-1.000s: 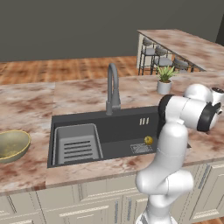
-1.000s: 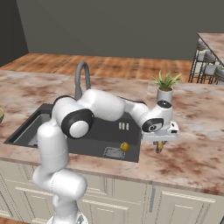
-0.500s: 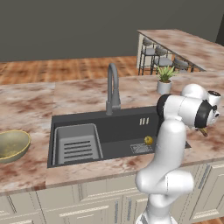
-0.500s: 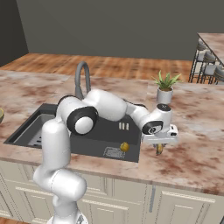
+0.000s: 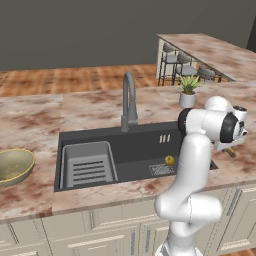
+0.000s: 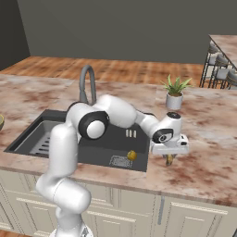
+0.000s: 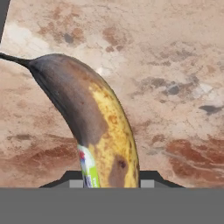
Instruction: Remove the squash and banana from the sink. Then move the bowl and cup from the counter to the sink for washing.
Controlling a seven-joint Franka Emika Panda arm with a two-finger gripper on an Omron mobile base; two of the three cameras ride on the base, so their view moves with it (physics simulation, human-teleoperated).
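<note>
My gripper (image 6: 169,156) is shut on the banana (image 6: 169,160), a slim yellow-brown fruit with dark ends, just above the marble counter (image 6: 208,152) right of the sink (image 5: 145,144). In the hand view the banana (image 7: 98,127) rises between the two fingertips (image 7: 148,176) over bare marble. From the left base view the banana (image 5: 230,152) peeks out under the hand. The small round yellow squash (image 5: 170,160) lies on the sink floor near its right front corner, also seen as the squash (image 6: 132,155). The olive-yellow bowl (image 5: 12,165) sits on the counter far left. The cup is out of view.
A grey gooseneck faucet (image 5: 129,100) stands behind the basin, and a grey ribbed tray (image 5: 89,164) fills its left half. A white pot with a green plant (image 6: 174,95) stands on the counter behind my hand. Bar stools (image 5: 185,70) stand beyond.
The arm's elbow has swung slightly to the right. The hand with the banana has stayed almost in place over the counter.
</note>
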